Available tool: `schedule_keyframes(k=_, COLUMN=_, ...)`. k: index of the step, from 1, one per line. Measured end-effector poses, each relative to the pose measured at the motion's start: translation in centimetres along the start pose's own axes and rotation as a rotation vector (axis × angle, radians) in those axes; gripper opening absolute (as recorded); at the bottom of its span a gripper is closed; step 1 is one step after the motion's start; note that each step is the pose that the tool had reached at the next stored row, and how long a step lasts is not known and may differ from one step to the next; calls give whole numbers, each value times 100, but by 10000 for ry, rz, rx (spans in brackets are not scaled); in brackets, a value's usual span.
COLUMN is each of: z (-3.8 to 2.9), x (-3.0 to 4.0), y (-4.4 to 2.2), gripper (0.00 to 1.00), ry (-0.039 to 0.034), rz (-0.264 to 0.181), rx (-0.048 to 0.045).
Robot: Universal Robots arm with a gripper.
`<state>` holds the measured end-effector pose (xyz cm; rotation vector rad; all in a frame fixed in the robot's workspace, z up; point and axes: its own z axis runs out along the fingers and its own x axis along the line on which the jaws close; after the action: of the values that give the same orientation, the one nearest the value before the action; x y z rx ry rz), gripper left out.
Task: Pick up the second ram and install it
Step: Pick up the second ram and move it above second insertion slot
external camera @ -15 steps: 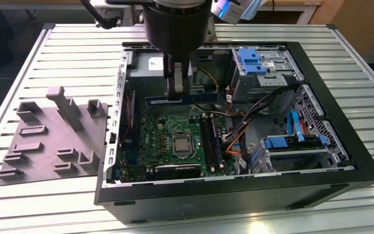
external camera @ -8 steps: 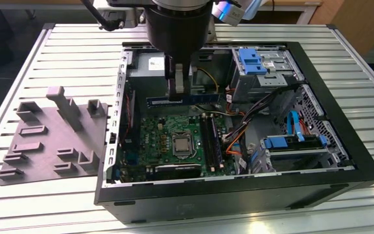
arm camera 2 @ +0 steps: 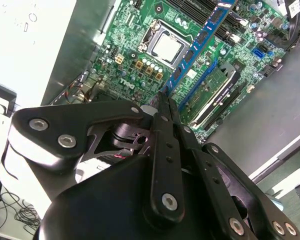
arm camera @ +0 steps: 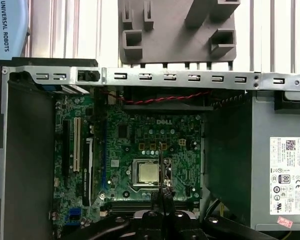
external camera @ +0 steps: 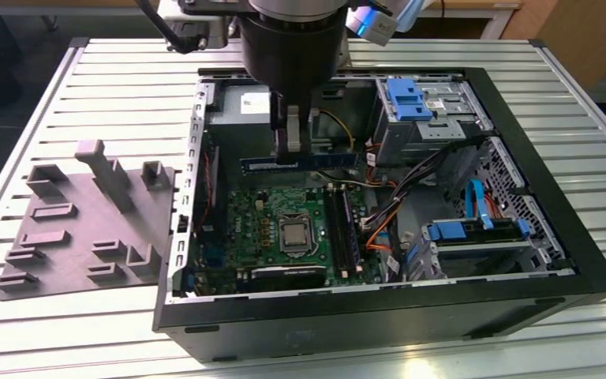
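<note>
The pincer (external camera: 290,148) was clamped on the second ram (external camera: 327,162), held above the motherboard (external camera: 245,217) beneath it. Pickup looked done, and the ram was not yet seated in a slot.

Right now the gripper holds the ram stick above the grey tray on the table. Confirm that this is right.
Not right. The gripper does hold the second ram, but inside the open computer case, above the motherboard, not above the grey tray, which lies beside the case. The exterior view shows it.
</note>
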<state>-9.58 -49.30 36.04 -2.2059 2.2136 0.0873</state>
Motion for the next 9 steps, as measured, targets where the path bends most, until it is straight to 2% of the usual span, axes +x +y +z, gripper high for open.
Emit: schedule_keyframes(k=9, z=49, x=-3, y=-50, gripper=12, ry=0, rz=84, rx=3)
